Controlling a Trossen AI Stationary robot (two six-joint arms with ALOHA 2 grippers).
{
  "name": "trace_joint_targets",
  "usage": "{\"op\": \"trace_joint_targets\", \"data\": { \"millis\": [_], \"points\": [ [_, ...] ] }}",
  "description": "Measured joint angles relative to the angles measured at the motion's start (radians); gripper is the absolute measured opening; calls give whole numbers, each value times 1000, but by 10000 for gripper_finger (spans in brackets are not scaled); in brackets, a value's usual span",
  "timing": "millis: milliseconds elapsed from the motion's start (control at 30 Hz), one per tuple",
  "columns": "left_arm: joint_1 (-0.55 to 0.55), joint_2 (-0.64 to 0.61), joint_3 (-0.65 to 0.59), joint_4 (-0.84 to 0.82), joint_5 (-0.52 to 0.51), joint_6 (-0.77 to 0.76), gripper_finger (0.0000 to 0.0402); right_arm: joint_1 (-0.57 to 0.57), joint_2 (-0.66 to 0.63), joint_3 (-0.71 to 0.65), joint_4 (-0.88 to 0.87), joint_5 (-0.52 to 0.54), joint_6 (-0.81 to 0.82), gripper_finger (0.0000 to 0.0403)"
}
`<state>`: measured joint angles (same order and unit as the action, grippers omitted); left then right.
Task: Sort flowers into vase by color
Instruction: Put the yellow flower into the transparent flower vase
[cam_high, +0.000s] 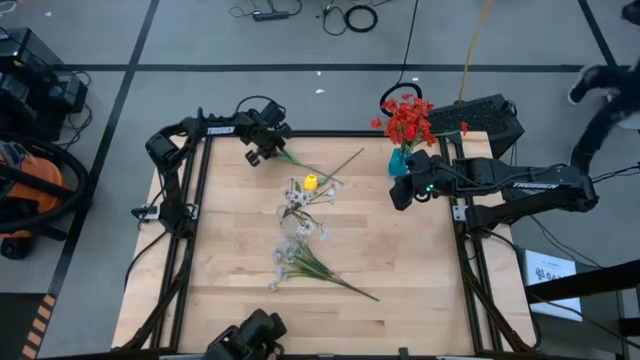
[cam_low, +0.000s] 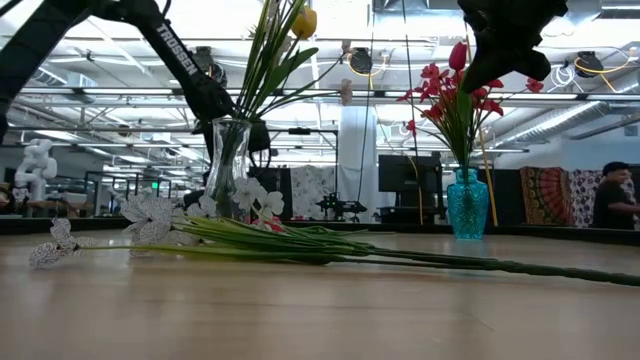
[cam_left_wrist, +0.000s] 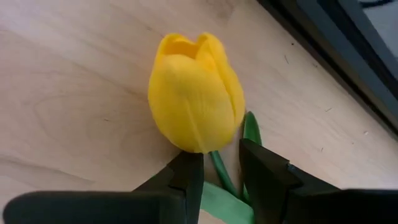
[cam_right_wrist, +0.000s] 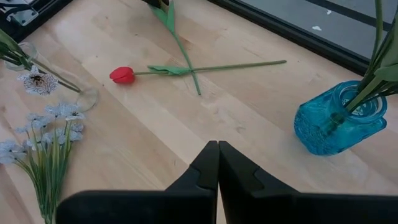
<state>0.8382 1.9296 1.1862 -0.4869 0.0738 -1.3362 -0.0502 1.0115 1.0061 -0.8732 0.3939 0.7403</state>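
A yellow tulip (cam_left_wrist: 194, 93) lies on its side on the wood by the far edge. My left gripper (cam_left_wrist: 221, 155) (cam_high: 262, 148) is low over it and open, one finger on each side of the green stalk (cam_left_wrist: 217, 169) just below the bud. The stalk (cam_high: 305, 167) runs out along the table. The teal vase (cam_high: 398, 163) (cam_right_wrist: 329, 121) stands at the far right with red blossoms (cam_high: 408, 118) in it. My right gripper (cam_right_wrist: 217, 148) (cam_high: 402, 190) hovers beside it, shut and empty. A red tulip (cam_right_wrist: 122, 74) lies on the table, its stalk crossing the yellow one's.
A clear glass vase (cam_low: 228, 165) stands mid-table with another yellow tulip (cam_high: 311, 182) (cam_low: 303, 22) and green stalks in it. Pale white sprays (cam_high: 300, 258) (cam_right_wrist: 43, 134) lie flat on the near side of it. Bare wood stretches along the left, right and near parts of the table (cam_high: 420, 280).
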Motion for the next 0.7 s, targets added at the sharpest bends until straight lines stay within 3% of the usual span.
{"op": "trace_joint_targets", "data": {
  "millis": [100,300,600,700],
  "points": [
    [12,22,4,-20,25,35,91,0,0,0,0,0,0,0],
    [11,48,3,-38,30,67,11,0,0,0,1,-1,0,0],
    [33,12,-3,10,27,267,4,0,0,0,1,-1,-18,0],
    [46,-39,-8,29,-36,353,4,0,0,0,1,1,-23,0]
  ]
}}
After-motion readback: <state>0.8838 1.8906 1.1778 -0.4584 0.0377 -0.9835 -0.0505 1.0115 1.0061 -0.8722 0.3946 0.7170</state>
